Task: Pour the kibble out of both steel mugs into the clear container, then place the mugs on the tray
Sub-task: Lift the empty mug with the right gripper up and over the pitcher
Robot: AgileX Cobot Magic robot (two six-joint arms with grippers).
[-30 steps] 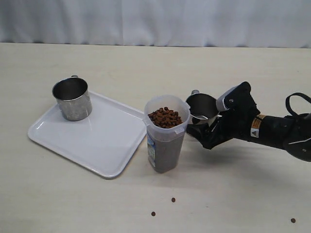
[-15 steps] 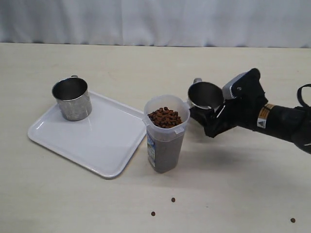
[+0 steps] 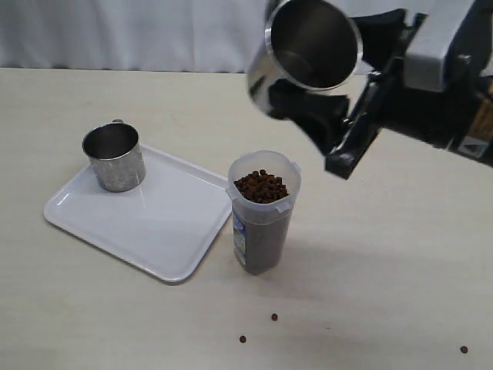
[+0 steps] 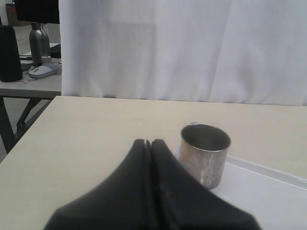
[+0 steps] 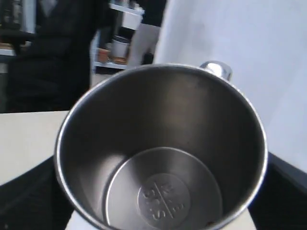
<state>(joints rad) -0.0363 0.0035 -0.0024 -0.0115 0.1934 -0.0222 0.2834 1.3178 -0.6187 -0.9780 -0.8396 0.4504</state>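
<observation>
Currently the main risk is the transfer path: the right gripper [image 3: 327, 127] must carry its held steel mug [image 3: 308, 54] from high above the counter [image 3: 400, 293] toward the white tray [image 3: 162, 231] near the left edge, and the clear container [image 3: 263, 227] stands mid-counter in between. It is filled with kibble [image 3: 262, 187] to a little below the rim, so a low pass or a brush from the arm would likely spill or topple it. Three stray pellets [image 3: 274, 317] already lie near the front edge. Second risk: slippage, since polished steel is held by its wall only. Third: setting down too close to the second steel mug [image 3: 115, 158], which sits at the tray's far left corner, or landing on the raised rim and tipping. Pose: right arm raised, jaws clamped on the mug body, mouth tilted toward the exterior camera; the right wrist view shows the interior bare down to the stamped base [image 5: 163, 201], so it reads as emptied. The left gripper [image 4: 149, 146] has its fingers pressed together on nothing, low over the left side and facing the mug on the tray; it is not seen in the exterior view.
</observation>
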